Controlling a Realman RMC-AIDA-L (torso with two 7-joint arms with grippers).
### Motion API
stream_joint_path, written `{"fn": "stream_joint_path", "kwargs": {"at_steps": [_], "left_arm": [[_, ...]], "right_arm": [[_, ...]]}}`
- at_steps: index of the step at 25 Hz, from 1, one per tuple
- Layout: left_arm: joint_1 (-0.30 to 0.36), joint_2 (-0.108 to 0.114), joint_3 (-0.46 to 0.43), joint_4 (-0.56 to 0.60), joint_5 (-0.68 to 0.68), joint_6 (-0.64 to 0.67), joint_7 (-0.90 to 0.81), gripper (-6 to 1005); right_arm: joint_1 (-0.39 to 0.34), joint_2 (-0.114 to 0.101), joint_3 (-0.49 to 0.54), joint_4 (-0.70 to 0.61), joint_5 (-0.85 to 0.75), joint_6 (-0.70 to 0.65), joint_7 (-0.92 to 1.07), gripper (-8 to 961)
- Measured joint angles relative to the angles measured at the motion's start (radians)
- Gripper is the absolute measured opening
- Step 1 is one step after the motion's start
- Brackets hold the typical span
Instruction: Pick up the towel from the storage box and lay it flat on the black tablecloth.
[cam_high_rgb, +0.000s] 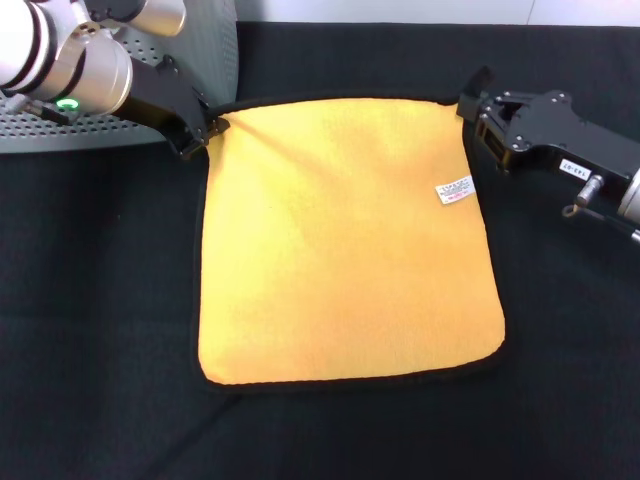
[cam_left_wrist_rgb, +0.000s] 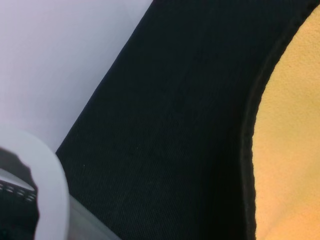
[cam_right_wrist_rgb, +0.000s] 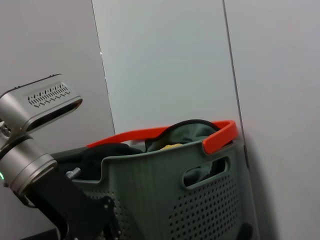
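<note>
The towel (cam_high_rgb: 345, 240) lies flat, yellow-orange face up, on the black tablecloth (cam_high_rgb: 100, 400), its white label (cam_high_rgb: 454, 190) near the right edge. My left gripper (cam_high_rgb: 203, 133) is at the towel's far left corner and looks shut on it. My right gripper (cam_high_rgb: 468, 103) is at the far right corner, touching the black edging. The storage box (cam_high_rgb: 190, 60), grey and perforated, stands at the far left behind my left arm. The left wrist view shows the towel's edge (cam_left_wrist_rgb: 292, 150) on the tablecloth (cam_left_wrist_rgb: 165, 140). The right wrist view shows the box (cam_right_wrist_rgb: 200, 200).
In the right wrist view the box has a red handle (cam_right_wrist_rgb: 220, 137) and dark and yellow cloth (cam_right_wrist_rgb: 172, 145) inside, with my left arm (cam_right_wrist_rgb: 30, 165) in front of it. A pale wall (cam_right_wrist_rgb: 165, 65) rises behind.
</note>
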Motion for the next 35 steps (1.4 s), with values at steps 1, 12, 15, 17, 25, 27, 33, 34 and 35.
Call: {"fn": "stream_joint_path", "kwargs": {"at_steps": [1,12,15,17,25,27,33,34,35], "left_arm": [[0.000,0.000,0.000,0.000,0.000,0.000,0.000,73],[-0.002,0.000,0.000,-0.007,0.012,-0.005,-0.029,109],[-0.003,0.000,-0.001,-0.008,0.029,-0.009,-0.046,119],[-0.003,-0.001,-0.002,-0.009,0.034,-0.010,-0.051,125],[0.006,-0.002,-0.007,0.000,0.033,0.005,-0.069,370],[0.007,-0.002,-0.008,0.002,0.029,0.017,-0.073,435],[0.059,-0.009,-0.009,0.113,-0.085,0.126,-0.107,500],[0.076,-0.010,-0.009,0.138,-0.127,0.157,-0.103,500],[0.101,-0.008,-0.011,0.166,-0.196,0.206,-0.089,500]], "right_arm": [[0.001,0.000,0.000,0.001,0.000,0.000,0.000,111],[0.014,0.003,-0.003,-0.003,-0.018,0.059,0.000,116],[0.031,0.006,-0.004,-0.006,-0.044,0.096,0.004,117],[0.033,0.009,-0.004,-0.006,-0.048,0.116,0.001,118],[-0.005,0.008,0.012,-0.055,-0.039,0.145,-0.022,431],[-0.024,0.006,0.012,-0.079,-0.040,0.139,-0.016,509],[-0.042,0.000,0.002,-0.083,-0.084,0.030,0.037,694],[-0.042,-0.002,0.002,-0.081,-0.103,0.002,0.051,724],[-0.042,-0.004,0.002,-0.080,-0.124,-0.023,0.063,753]]}}
